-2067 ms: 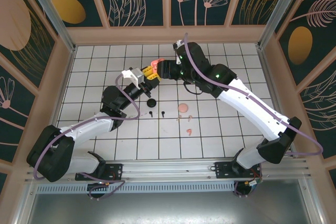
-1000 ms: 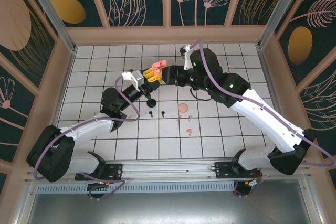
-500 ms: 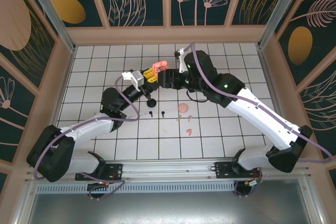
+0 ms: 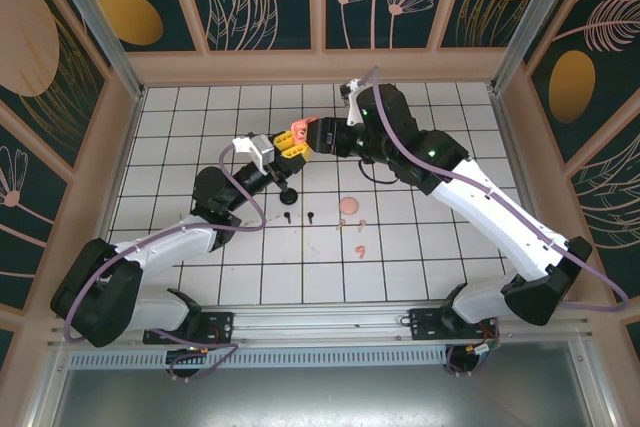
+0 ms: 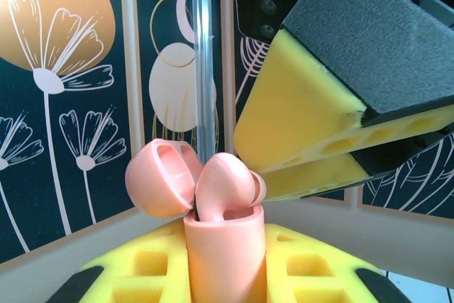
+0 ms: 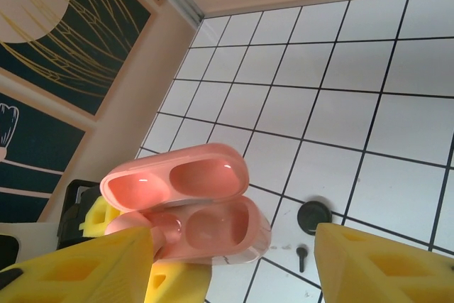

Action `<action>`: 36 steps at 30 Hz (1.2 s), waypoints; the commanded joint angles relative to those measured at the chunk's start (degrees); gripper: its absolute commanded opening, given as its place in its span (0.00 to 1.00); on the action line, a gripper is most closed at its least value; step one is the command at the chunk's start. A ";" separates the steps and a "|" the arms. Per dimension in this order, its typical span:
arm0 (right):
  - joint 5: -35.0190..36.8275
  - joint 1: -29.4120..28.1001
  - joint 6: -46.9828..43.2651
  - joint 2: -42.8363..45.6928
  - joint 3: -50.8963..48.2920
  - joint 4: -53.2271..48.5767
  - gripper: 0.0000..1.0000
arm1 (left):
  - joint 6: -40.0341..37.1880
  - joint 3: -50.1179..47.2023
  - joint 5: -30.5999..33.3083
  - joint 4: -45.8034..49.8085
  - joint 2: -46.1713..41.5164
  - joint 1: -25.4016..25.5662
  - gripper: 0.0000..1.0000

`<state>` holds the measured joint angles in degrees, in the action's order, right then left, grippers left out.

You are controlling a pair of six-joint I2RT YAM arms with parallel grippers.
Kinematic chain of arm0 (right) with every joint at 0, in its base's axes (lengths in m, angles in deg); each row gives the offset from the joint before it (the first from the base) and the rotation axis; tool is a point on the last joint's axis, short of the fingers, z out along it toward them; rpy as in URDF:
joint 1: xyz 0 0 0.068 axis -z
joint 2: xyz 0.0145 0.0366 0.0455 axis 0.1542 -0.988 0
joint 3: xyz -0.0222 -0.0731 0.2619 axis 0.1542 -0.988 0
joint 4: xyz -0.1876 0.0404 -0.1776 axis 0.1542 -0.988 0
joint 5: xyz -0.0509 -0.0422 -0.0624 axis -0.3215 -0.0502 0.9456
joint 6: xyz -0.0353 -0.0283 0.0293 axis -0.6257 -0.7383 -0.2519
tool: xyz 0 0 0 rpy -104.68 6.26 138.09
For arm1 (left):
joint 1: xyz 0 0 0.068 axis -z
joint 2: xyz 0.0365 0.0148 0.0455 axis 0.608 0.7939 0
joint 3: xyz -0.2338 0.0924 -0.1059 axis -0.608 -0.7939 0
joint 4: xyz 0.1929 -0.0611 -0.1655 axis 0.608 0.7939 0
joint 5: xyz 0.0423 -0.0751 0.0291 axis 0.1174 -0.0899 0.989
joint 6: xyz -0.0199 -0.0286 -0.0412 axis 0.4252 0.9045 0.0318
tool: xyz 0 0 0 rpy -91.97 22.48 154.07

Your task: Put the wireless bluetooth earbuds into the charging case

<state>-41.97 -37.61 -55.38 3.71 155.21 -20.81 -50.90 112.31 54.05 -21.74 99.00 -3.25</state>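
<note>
Gripping the open pink case (image 5: 223,253), the left claw (image 4: 290,144) is clamped tight; the right claw (image 6: 232,263) gapes empty beside its protruding bud (image 5: 225,186).

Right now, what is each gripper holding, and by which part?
Left gripper clamps the open pink charging case by its lower body. Right gripper is open, holding nothing.

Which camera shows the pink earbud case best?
The right wrist camera. It looks straight into the open pink case, so both the lid's hollows and the base show. The left wrist camera sees it from the side, lid flipped back, a pink bud poking out. The top camera shows it as a tiny pink spot.
</note>
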 commanded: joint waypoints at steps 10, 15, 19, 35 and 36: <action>-2.43 0.34 -0.94 -0.01 0.28 1.87 0.62 | 1.37 0.26 -0.88 -3.67 -0.82 0.28 0.00; -2.88 0.34 -1.11 -1.36 1.14 2.05 0.62 | 1.35 0.04 -0.81 -3.71 -1.01 0.30 0.00; -1.79 0.34 -1.62 -2.40 2.25 1.73 0.62 | 1.45 0.04 -1.05 -3.89 -1.02 0.32 0.00; -1.59 0.69 -2.17 3.89 1.39 0.02 0.63 | 1.64 -0.80 -0.62 -4.08 -1.09 0.28 0.00; -1.16 0.69 -2.08 4.28 1.12 -0.09 0.63 | 1.64 -0.84 -0.62 -4.02 -1.13 0.31 0.00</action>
<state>-43.39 -37.24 -56.87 5.18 155.98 -20.64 -50.27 111.83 54.05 -22.55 99.00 -3.25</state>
